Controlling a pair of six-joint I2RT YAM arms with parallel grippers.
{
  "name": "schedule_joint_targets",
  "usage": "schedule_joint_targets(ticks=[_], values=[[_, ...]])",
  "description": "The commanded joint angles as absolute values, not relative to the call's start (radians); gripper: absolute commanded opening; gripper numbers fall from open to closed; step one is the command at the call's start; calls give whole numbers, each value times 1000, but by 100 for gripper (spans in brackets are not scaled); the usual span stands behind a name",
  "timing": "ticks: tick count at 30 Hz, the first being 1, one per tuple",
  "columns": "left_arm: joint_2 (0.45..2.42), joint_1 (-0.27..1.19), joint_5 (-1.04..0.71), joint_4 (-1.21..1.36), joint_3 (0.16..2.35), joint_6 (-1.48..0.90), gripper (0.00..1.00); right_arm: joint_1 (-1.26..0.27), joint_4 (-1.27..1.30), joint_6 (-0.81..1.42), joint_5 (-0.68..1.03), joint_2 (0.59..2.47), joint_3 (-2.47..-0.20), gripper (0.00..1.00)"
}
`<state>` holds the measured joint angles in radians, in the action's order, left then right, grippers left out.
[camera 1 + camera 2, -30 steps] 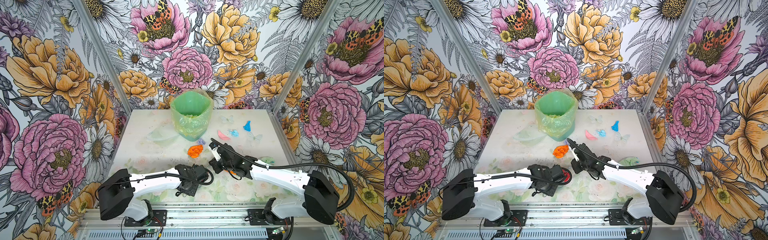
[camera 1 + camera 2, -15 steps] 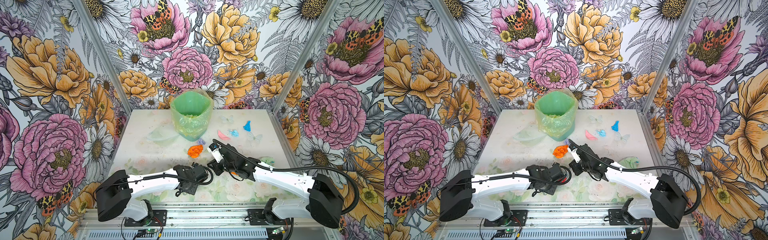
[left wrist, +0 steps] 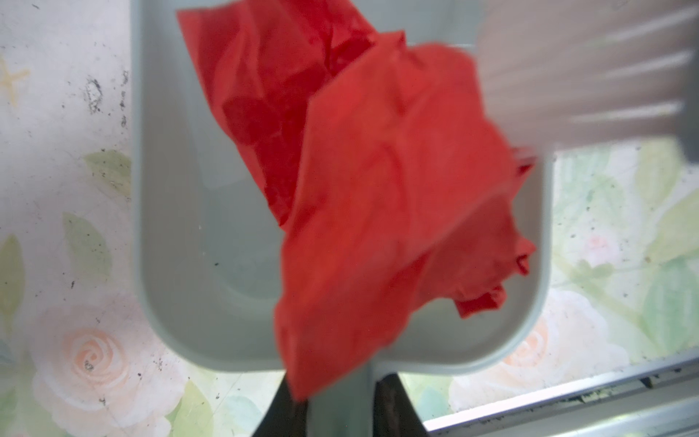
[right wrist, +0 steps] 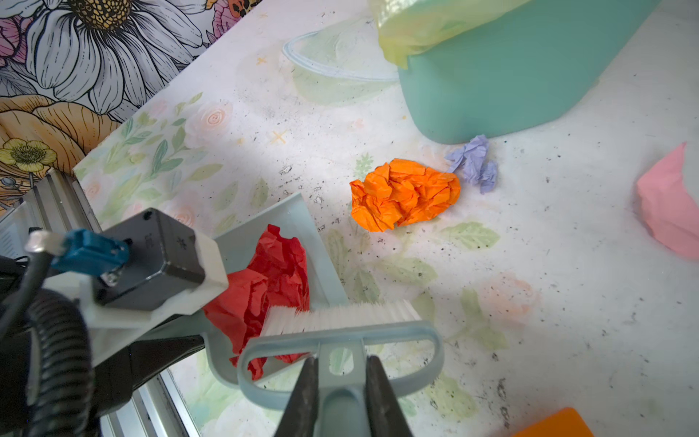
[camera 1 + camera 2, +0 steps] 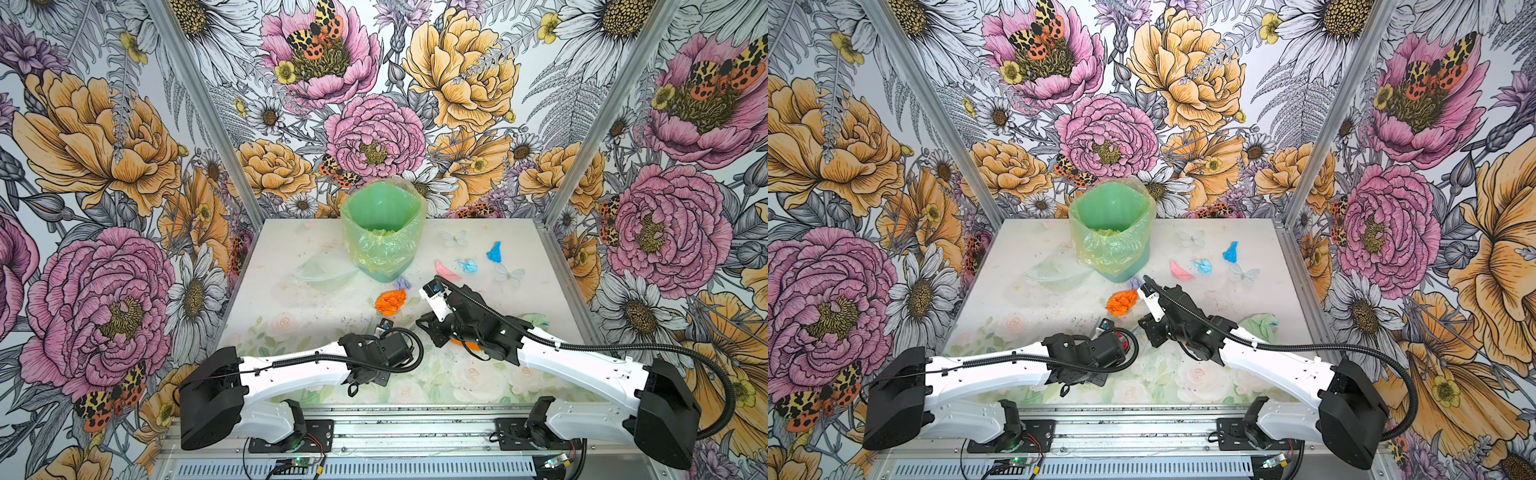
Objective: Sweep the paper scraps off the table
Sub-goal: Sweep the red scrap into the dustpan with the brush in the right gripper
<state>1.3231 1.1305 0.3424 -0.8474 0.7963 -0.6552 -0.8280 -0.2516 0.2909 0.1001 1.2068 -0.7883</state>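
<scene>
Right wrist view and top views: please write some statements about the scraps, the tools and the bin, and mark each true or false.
1. The red crumpled paper scrap lies in the grey-blue plastic dustpan. True.
2. The right gripper is open. False: the right gripper is shut on the grey-blue brush with white bristles.
3. The orange crumpled paper scrap is inside the green bag-lined bin. False: this scrap lies on the rose-printed table, in front of the bin.
4. The bin stands upright. True.
</scene>
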Motion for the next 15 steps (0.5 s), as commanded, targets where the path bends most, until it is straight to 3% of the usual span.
schedule_joint_targets(ticks=[1,15], values=[[1313,1139,393,-826,816,-663,13,-827,-245,271,78,1153,-831,0],[1228,1144,454,-851,865,-651,14,-758,-247,279,-17,1014,-822,0]])
